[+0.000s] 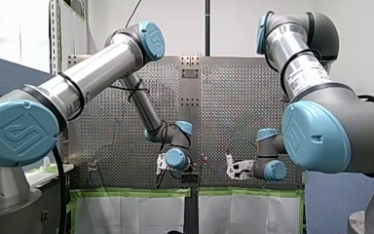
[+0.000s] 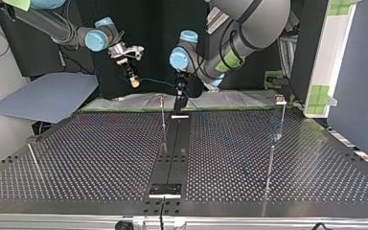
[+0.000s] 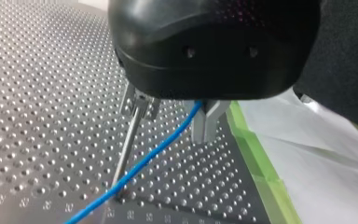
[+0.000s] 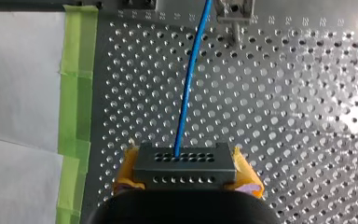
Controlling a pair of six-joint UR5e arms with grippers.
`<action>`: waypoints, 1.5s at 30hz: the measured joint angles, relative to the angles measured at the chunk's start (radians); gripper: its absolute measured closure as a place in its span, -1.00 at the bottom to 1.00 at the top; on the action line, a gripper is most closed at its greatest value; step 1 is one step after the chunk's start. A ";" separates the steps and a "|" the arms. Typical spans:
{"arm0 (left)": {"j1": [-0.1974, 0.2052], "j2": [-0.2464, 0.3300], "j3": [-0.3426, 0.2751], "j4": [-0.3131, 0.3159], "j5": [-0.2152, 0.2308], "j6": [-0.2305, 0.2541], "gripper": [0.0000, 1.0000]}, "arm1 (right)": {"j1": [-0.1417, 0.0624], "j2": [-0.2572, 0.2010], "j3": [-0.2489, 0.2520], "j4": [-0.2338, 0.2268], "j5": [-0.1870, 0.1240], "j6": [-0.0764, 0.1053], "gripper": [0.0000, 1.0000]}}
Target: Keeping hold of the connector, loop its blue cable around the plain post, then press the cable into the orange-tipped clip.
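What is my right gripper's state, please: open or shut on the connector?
My right gripper is shut on the connector: the right wrist view shows its yellow pads pressed against both ends.

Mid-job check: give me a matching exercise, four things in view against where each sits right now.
1. connector
2. blue cable
3. post
4. green tape

A. along the table's edge
B. between my right gripper's yellow pads
C. upright, beside my left gripper
D. strung between both grippers

Pairs: 1-B, 2-D, 3-C, 4-A.
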State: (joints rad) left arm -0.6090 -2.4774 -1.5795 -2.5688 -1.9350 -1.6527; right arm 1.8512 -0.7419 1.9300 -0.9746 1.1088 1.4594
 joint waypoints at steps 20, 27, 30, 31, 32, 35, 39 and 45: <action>-0.028 0.000 0.000 0.040 -0.038 -0.005 1.00 | -0.013 0.000 -0.013 -0.008 -0.013 0.036 1.00; -0.023 0.000 0.000 0.023 -0.041 0.000 -0.58 | -0.013 0.000 -0.013 -0.007 -0.013 0.035 1.00; -0.022 0.000 0.001 0.003 -0.058 0.005 -0.58 | -0.013 0.000 -0.013 -0.007 -0.012 0.034 1.00; -0.021 0.000 0.001 -0.003 -0.060 0.005 -0.58 | -0.013 0.000 -0.013 -0.007 -0.012 0.034 1.00; -0.020 0.000 0.001 -0.007 -0.059 0.004 -0.64 | -0.013 0.000 -0.013 -0.007 -0.012 0.034 1.00; -0.015 0.001 0.001 -0.025 -0.040 0.000 -0.98 | -0.013 0.000 -0.013 -0.007 -0.012 0.033 1.00; -0.016 0.008 0.000 -0.059 -0.007 0.012 -0.98 | -0.012 0.000 -0.013 -0.007 -0.013 0.034 1.00; -0.034 0.054 0.000 -0.115 -0.010 0.061 -0.98 | -0.011 0.000 -0.013 -0.008 -0.013 0.035 1.00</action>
State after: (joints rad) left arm -0.6434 -2.4230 -1.5796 -2.6836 -1.9447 -1.5913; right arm 1.8400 -0.7419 1.9170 -0.9827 1.0959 1.4942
